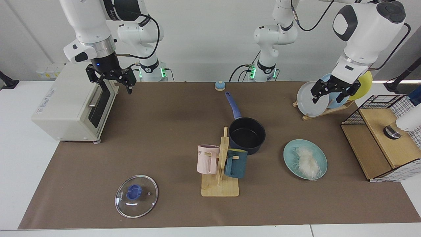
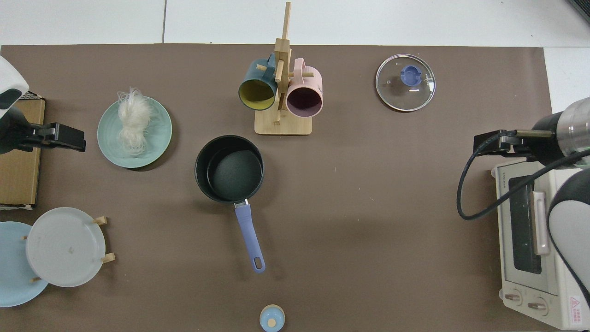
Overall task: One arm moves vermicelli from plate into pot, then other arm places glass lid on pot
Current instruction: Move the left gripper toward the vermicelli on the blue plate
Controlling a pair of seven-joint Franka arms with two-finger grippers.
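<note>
A: What do we record first, taking the largest items down to the smallest?

B: We note the toaster oven point(image 1: 74, 105) at the mat's edge, under the right gripper point(image 1: 113, 82). That gripper hangs above the oven with its fingers spread and holds nothing. The left gripper point(image 1: 332, 92) hangs in front of the plate rack point(image 1: 324, 110), fingers likewise apart and empty.

A: And the task items?

B: We find the plate point(image 1: 320, 158) flat on the mat, near the left arm's side, with the vermicelli point(image 1: 307, 161) heaped on it. The pot point(image 1: 247, 135) stands upright and empty beside the mug stand point(image 1: 220, 184), well apart from the plate, handle pointing toward the arms' bases. The glass lid point(image 1: 136, 196) lies flat on the mat, knob up, well apart from the pot.
</note>
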